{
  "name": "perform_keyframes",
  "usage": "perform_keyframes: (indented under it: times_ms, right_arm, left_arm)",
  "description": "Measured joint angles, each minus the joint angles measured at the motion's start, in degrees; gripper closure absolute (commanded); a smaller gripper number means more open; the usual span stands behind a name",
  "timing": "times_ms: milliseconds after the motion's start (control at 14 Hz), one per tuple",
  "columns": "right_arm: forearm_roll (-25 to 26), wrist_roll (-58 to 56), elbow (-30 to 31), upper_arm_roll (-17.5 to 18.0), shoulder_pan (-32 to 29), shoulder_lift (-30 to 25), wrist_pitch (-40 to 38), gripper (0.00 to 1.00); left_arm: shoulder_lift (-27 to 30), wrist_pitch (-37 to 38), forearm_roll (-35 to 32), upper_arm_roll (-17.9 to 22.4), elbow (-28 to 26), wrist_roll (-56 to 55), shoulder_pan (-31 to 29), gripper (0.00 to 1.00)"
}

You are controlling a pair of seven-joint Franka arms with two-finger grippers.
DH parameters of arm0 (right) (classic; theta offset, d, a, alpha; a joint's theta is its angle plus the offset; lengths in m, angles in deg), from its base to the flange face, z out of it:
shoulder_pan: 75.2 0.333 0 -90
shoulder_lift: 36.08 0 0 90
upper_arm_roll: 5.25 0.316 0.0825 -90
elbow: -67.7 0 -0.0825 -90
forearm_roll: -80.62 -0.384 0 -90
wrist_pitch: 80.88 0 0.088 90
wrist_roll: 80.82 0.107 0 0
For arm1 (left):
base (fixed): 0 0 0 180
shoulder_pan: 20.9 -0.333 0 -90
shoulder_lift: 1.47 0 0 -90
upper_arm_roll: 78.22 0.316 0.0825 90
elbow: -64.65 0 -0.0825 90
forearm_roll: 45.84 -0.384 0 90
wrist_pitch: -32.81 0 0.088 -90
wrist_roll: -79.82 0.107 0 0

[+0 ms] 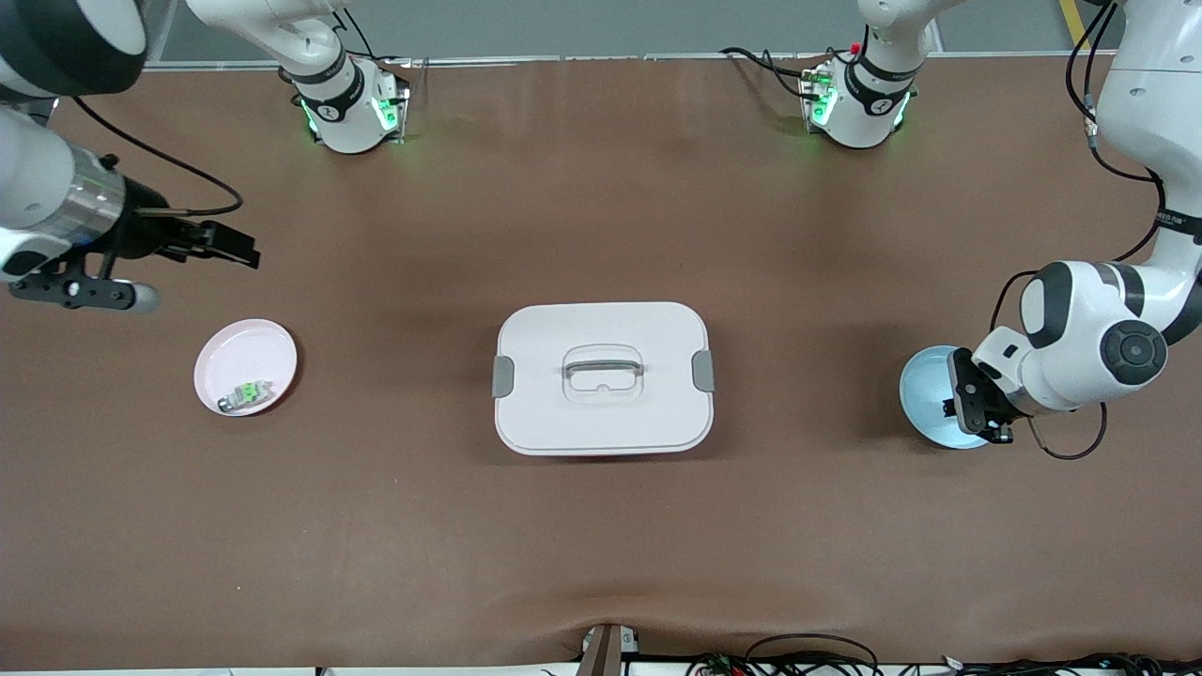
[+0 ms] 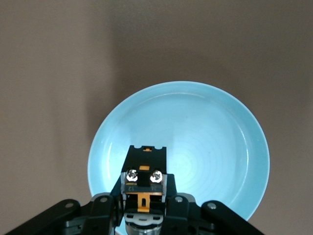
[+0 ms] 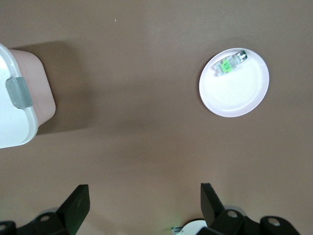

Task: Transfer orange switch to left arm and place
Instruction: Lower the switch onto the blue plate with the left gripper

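Observation:
The orange switch (image 2: 145, 159), a small black block with an orange-tan tab, sits between the fingers of my left gripper (image 2: 144, 182), which is shut on it. That gripper (image 1: 973, 406) hangs over the light blue plate (image 1: 922, 390) at the left arm's end of the table; in the front view the hand hides the switch. The white box (image 1: 601, 418) with grey latches stands in the middle of the table. My right gripper (image 1: 230, 246) is open and holds nothing, up in the air above the table near the pink plate (image 1: 246, 349).
A small green-and-grey component (image 1: 246, 392) lies in the pink plate (image 3: 234, 98). One corner of the box (image 3: 12, 122) shows in the right wrist view. The blue plate (image 2: 205, 142) has nothing else in it. Cables lie along the table's near edge.

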Motion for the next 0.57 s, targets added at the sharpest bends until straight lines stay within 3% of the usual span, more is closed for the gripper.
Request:
perform_keyframes:
  times_ms: [573]
  right_arm:
    - [3.51,-9.90,0.66,-0.03,-7.71,-0.65,1.51,0.00]
  left_arm:
    - [-0.44,-4.81,-2.68,0.12,-4.59,0.02,-0.70,1.00]
